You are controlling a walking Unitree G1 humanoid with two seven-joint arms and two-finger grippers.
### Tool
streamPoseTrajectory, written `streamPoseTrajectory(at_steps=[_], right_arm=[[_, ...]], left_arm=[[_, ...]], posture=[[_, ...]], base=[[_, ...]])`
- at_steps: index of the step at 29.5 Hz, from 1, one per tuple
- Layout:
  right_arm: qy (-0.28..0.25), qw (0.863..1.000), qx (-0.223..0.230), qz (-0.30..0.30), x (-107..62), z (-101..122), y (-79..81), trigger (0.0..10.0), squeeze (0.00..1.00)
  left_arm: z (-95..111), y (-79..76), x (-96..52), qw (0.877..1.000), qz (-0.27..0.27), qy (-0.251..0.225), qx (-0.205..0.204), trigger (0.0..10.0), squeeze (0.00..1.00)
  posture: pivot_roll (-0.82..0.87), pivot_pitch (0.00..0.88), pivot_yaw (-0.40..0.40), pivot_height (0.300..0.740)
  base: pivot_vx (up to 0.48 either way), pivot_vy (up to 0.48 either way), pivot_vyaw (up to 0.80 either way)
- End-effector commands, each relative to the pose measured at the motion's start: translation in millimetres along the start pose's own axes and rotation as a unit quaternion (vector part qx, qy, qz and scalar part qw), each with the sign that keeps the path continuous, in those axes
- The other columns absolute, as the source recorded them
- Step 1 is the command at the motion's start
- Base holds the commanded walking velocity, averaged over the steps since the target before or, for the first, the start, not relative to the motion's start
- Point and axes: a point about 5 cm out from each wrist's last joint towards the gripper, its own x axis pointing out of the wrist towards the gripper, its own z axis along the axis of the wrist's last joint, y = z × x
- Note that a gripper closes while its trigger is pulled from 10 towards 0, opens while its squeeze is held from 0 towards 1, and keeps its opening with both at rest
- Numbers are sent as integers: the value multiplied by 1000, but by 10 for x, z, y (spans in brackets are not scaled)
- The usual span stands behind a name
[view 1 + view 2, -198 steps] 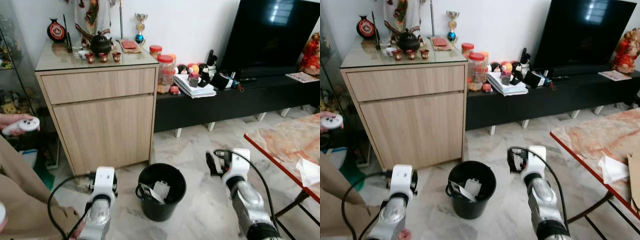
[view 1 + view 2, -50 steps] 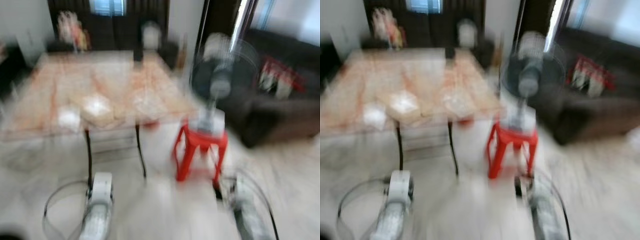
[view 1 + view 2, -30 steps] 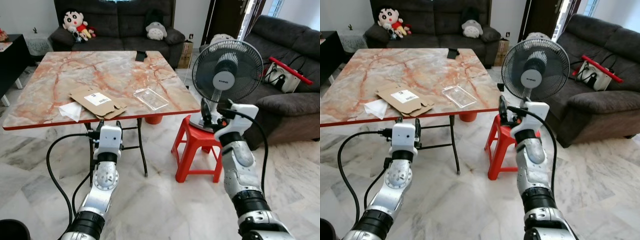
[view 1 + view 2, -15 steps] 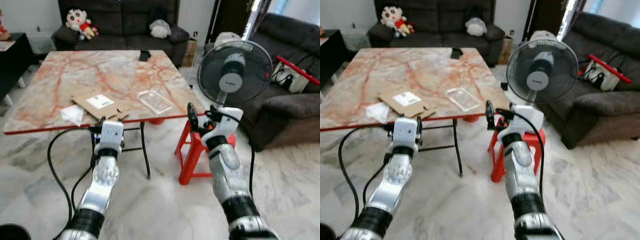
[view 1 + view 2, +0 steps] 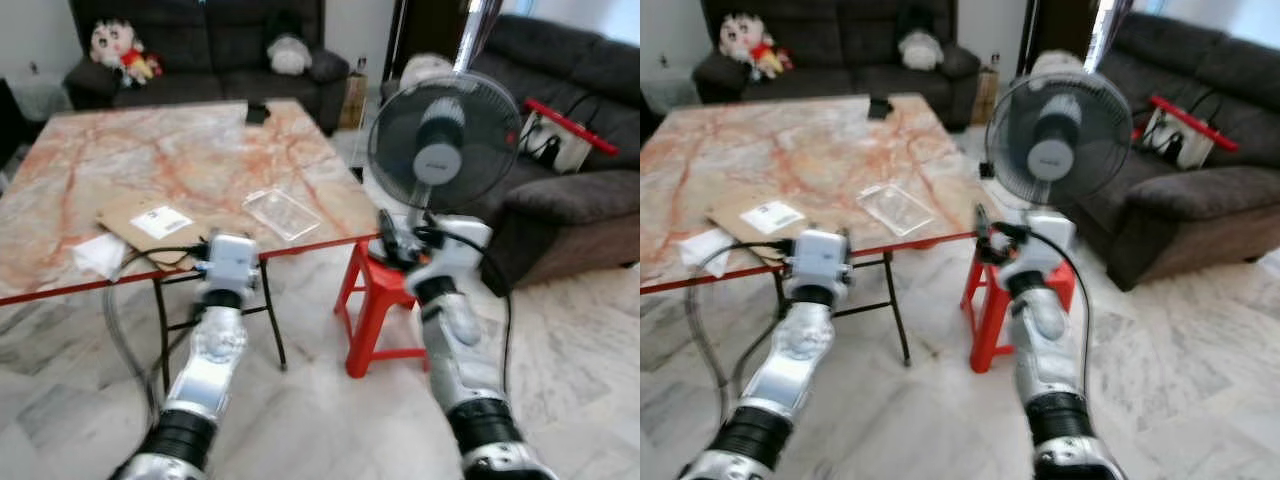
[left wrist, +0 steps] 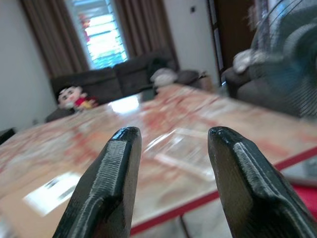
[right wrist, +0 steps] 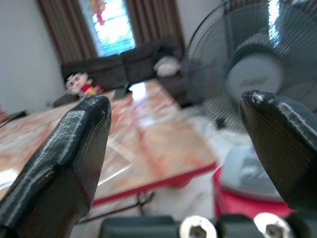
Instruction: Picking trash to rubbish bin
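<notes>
Both grippers, left gripper (image 6: 168,148) and right gripper (image 7: 178,144), gape empty before the marble table (image 5: 130,165).

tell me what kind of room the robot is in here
Most likely a home living room: dark sofas with soft toys line the far wall, a marble-topped folding table stands in the middle, and a table fan sits on a red plastic stool over a marble floor.
</notes>
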Motion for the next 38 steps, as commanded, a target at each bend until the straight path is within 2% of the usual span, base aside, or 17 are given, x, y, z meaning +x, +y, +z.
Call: streamPoseTrajectory(at_steps=[1, 7, 9, 12, 24, 28, 32, 36, 38], right_arm=[[-12, 1000, -3, 26, 64, 67, 161, 10000, 0], [-11, 999, -16, 38, 65, 72, 177, 10000, 0], [-13, 999, -12, 40, 62, 73, 180, 10000, 0], [-13, 999, 22, 20, 71, 71, 144, 10000, 0], [7, 1000, 17, 11, 22, -49, 153, 10000, 0], [9, 1000, -3, 27, -4, -65, 185, 10000, 0], [0, 999, 8, 33, -8, -54, 211, 10000, 0], [16, 999, 28, 0, -46, -128, 67, 10000, 0], [49, 999, 4, -23, -146, -278, -105, 10000, 0]], left_arm=[[39, 101, 28, 1000, 11, -9, 13, 10000, 0], [23, 80, 4, 1000, 8, -5, 12, 10000, 0], [21, 72, -2, 1000, 7, -4, 12, 10000, 0], [26, 61, -4, 1000, 5, -2, 12, 10000, 0], [-27, 127, -18, 1000, 3, 11, 16, 10000, 0], [-19, 84, -24, 1000, 2, 14, 11, 10000, 0], [-5, 34, -38, 1000, -2, 13, 6, 10000, 0], [5, 26, -38, 1000, -3, 12, 5, 10000, 0], [11, 36, -32, 1000, 0, 11, 4, 10000, 0]], posture=[[-75, 14, -64, 740], [-75, 5, -69, 740], [-72, 1, -69, 740], [-70, 0, -69, 740], [-67, 0, -35, 740], [-66, 0, -36, 740], [-62, 0, -43, 740], [-58, 0, -45, 740], [-60, 0, -44, 740]], base=[[330, 0, 0], [327, 0, 167], [326, 0, 800], [329, 0, 0], [327, 0, 0], [330, 0, 0], [327, 0, 686], [328, 0, 0], [326, 0, 0]])
